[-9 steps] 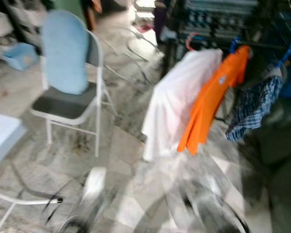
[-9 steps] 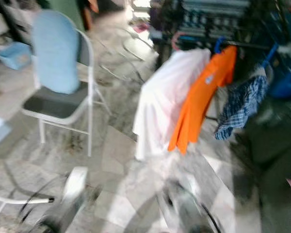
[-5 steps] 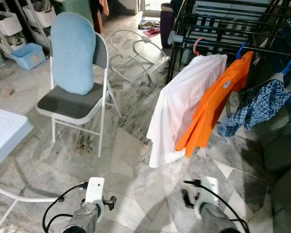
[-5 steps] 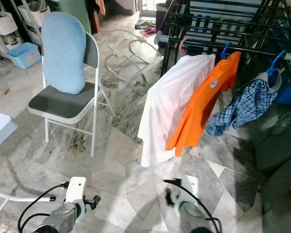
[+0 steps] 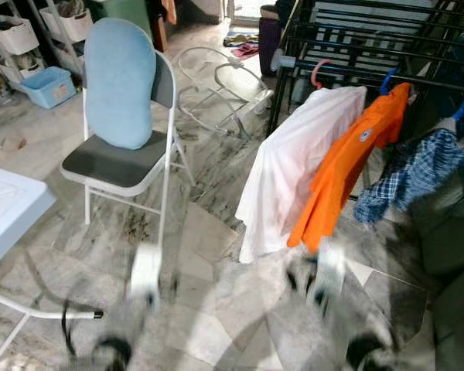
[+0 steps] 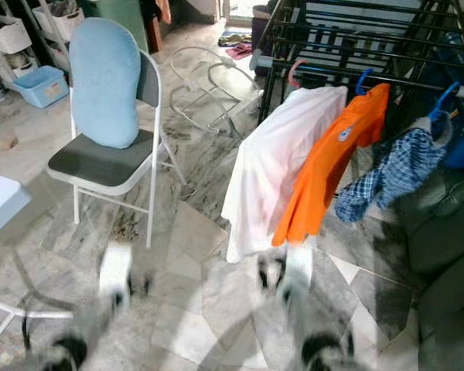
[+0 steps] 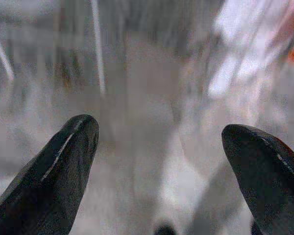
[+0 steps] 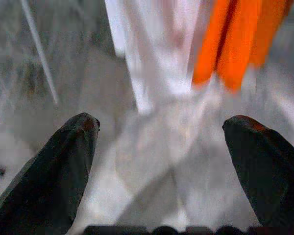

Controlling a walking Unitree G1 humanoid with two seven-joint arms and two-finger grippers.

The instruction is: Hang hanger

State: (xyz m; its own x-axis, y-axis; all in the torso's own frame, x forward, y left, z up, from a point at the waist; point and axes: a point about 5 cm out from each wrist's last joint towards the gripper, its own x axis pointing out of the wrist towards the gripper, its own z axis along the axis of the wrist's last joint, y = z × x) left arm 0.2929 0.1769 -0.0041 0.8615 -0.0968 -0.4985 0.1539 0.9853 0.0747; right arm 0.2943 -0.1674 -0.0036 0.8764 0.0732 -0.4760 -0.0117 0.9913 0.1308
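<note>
Raised since 0.5 s ago: both arms, now blurred. Left tool (image 7: 157,161) and right tool (image 8: 159,161): fingers spread wide, empty. 3 hangers, pink hanger (image 5: 319,72) included, on drying rack (image 5: 356,35) with white shirt (image 5: 290,178). Risk: tool snagging garments, blur suggesting speed.

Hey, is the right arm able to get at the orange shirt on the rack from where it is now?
Probably yes: the right gripper, open and empty, faces the orange shirt over bare floor, nothing between, though some gap remains.

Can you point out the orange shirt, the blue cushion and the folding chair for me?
Orange shirt (image 5: 346,174), left eye view, middle of its front.
Blue cushion (image 5: 121,81), left eye view, its centre.
Folding chair (image 5: 116,164), left eye view, its grey seat.
</note>
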